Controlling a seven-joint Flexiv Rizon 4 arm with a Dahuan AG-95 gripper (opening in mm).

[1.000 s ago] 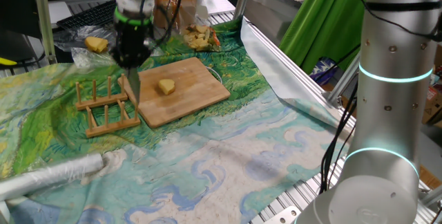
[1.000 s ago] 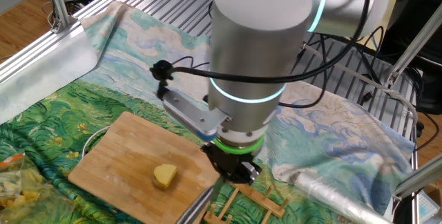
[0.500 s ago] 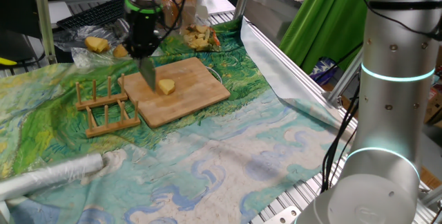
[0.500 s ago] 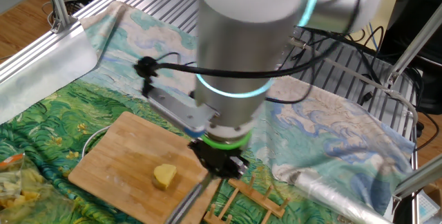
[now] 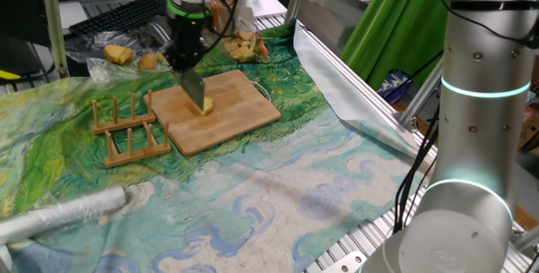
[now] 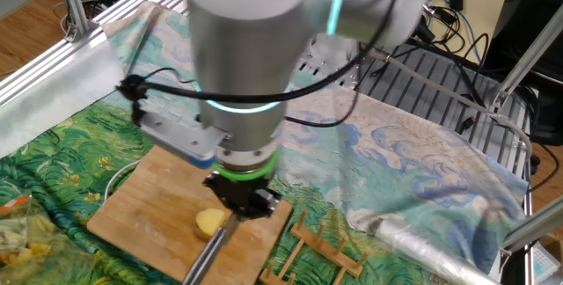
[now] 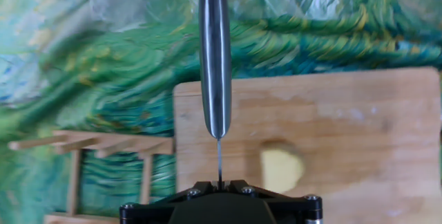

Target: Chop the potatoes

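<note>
Beside the jaws (image 6: 239,204), just off the blade's line, the potato (image 7: 280,168) lies whole on the board (image 5: 244,104). Jaws clenched on the knife (image 5: 193,88), which has swung over from the rack (image 5: 130,134); the first cut looks imminent.

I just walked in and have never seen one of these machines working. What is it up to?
A robot arm is holding a knife in its gripper, blade pointing down over a wooden cutting board. One pale yellow piece of potato lies on the board, apparently still whole. In the hand view the blade sits just beside it, not yet on it. A small wooden rack stands next to the board on the patterned cloth.
</note>
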